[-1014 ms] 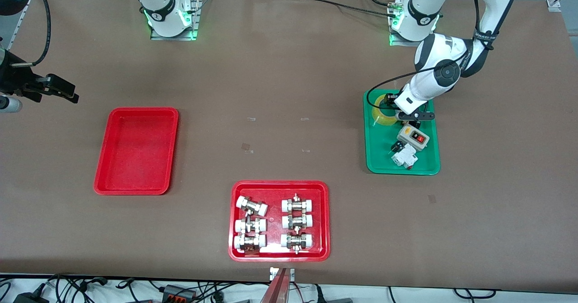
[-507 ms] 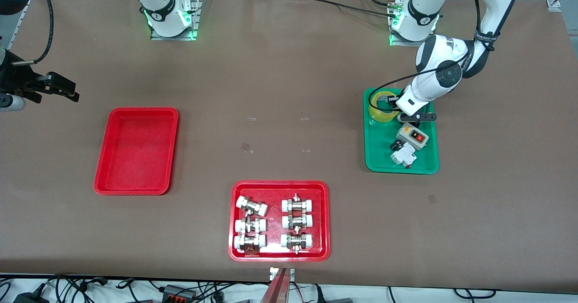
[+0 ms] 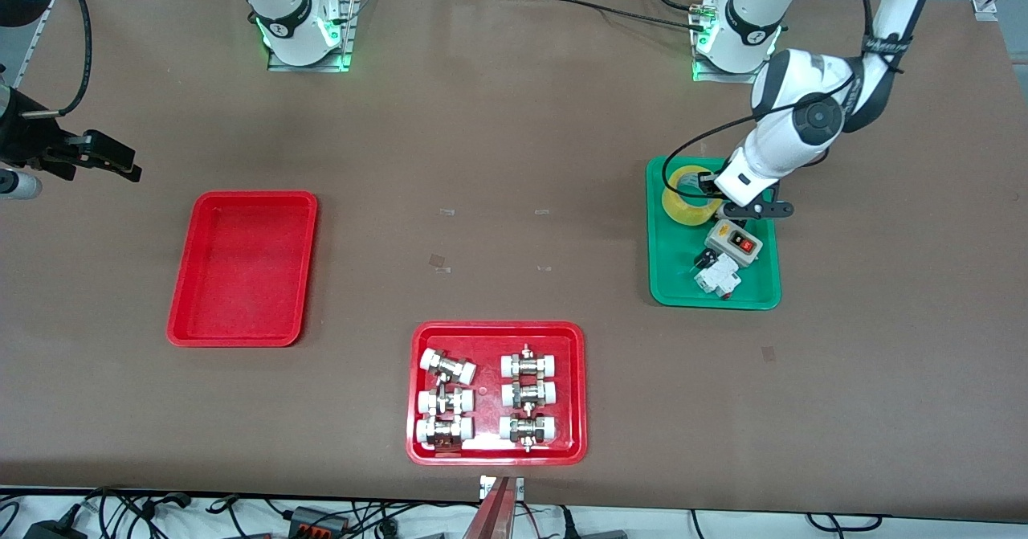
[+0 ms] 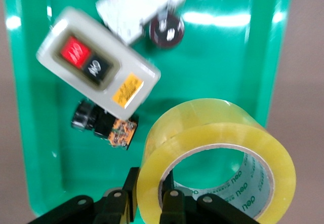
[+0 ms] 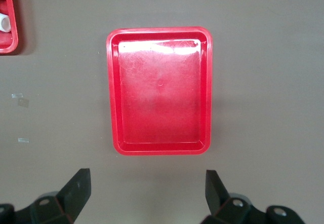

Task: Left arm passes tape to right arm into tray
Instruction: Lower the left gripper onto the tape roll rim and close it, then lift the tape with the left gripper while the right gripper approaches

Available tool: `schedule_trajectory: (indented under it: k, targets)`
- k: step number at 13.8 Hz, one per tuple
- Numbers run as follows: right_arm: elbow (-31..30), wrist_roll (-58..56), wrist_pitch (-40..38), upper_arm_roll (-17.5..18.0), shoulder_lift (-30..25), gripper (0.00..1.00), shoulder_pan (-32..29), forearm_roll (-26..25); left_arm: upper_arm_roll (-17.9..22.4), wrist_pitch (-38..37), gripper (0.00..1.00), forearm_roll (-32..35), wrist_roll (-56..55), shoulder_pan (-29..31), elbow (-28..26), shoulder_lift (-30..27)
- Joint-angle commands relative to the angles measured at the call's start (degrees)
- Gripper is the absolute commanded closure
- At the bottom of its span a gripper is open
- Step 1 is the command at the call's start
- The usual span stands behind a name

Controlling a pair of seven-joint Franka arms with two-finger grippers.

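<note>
The yellow tape [image 3: 687,196] is in my left gripper [image 3: 710,188], over the green tray [image 3: 675,282]. In the left wrist view the left gripper [image 4: 152,199] is shut on the roll's wall. One finger is inside the whitish core and one is outside, and the tape [image 4: 217,148] is tilted. The plain red tray [image 3: 241,270] lies empty toward the right arm's end. My right gripper [image 3: 112,161] is over bare table beside that tray. In the right wrist view the right gripper [image 5: 147,188] is open and empty, with the red tray [image 5: 159,89] ahead of it.
The green tray [image 4: 40,148] also holds a grey switch box [image 3: 735,243], a white breaker [image 3: 717,278] and a small black part [image 4: 101,126]. A red tray of white-capped metal fittings [image 3: 496,393] lies at the table's near edge in the middle.
The left arm's wrist has swung toward its own end of the table, with the gripper shut on the tape and more of the roll showing. The right arm has barely moved.
</note>
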Motion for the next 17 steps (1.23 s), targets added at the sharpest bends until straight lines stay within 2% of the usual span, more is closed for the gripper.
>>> schedule_trajectory:
  k: [1,4,8,10,12,13,15,17]
  targets:
    - [0.4,0.5,-0.8,0.5,-0.5,0.00,-0.2,0.2,-1.8,-9.2,0.98,-0.9,-5.6,-0.5,9.8,-0.5]
    - [0.7,0.3,-1.0,0.4,-0.4,0.00,0.6,0.3,-6.6,-19.8,0.98,-4.3,-11.6,-0.5,22.4,3.1]
    - [0.6,0.7,-3.0,0.4,0.2,0.00,0.7,0.2,-12.4,-20.6,0.98,-11.5,-20.8,-0.9,32.3,6.0]
    - [0.7,0.7,-3.1,0.4,1.0,0.00,2.6,0.1,-16.4,-20.5,0.98,-14.4,-26.6,-0.9,37.8,9.0]
    - [0.7,0.8,-3.1,0.5,3.4,0.00,3.3,0.7,-20.7,-19.9,0.98,-14.7,-32.5,-1.6,42.7,12.8]
    - [0.5,0.8,-3.1,0.5,5.9,0.00,5.1,0.7,-21.4,-19.7,0.98,-15.2,-34.9,-3.1,45.2,14.6]
    - [1.6,0.7,-4.0,0.5,7.8,0.00,6.8,0.9,-21.3,-13.1,0.98,-17.3,-39.3,-7.7,48.8,17.2]
    - [1.3,0.7,-4.4,0.5,8.4,0.00,9.3,2.8,-21.4,-5.5,0.98,-17.5,-42.3,-10.2,48.8,17.5]
